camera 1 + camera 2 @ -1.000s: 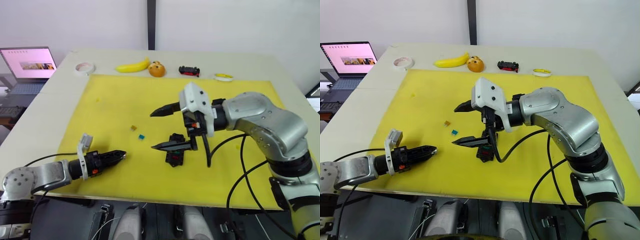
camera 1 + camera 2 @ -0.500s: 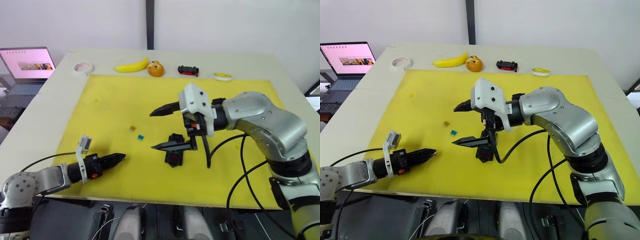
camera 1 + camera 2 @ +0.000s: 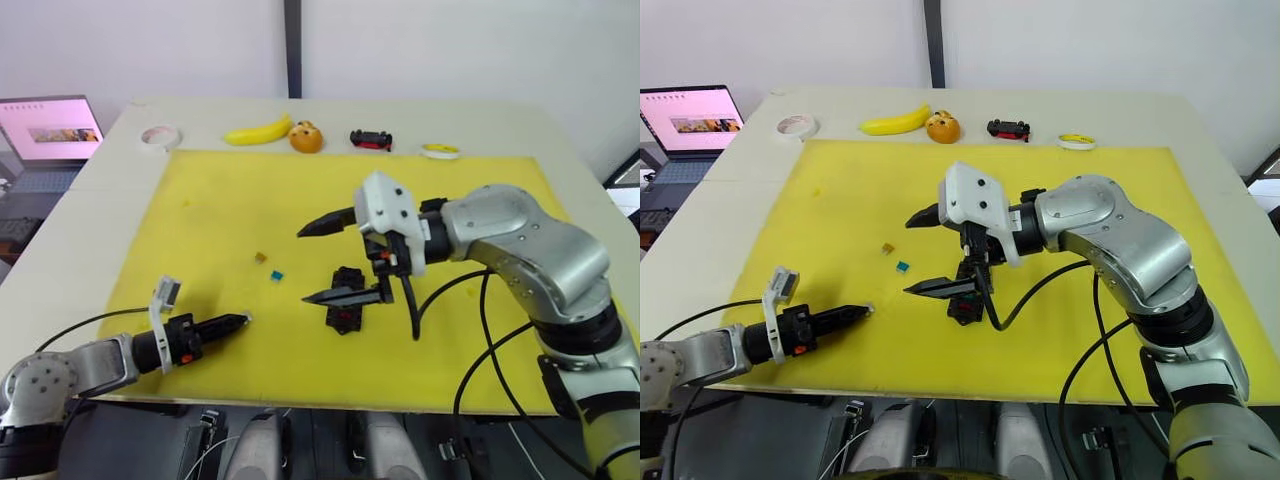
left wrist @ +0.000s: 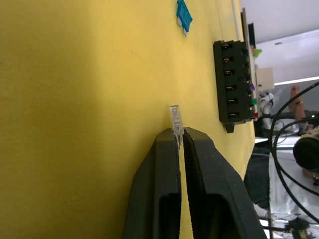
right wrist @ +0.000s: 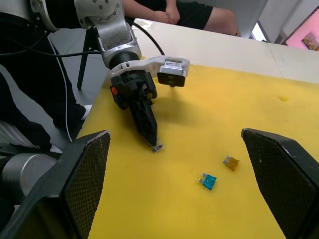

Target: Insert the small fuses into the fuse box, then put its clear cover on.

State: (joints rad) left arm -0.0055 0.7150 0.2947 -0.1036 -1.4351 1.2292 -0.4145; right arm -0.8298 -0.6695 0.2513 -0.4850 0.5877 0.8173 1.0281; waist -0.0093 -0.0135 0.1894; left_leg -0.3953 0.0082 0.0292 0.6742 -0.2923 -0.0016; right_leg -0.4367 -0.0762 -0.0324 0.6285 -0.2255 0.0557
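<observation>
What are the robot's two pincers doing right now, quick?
Left pincer: shut on a clear fuse, low over the yellow mat.
Right pincer: open, holding nothing, over the fuse box.

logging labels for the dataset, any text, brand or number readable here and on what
No text can be read anywhere.
Laptop screen: a pale page with a dark picture strip, any writing too small to read.
Fuse box, clear fuse in the left gripper, teal fuse: no markings visible.
Toy car, tape rolls: no readable lettering.
</observation>
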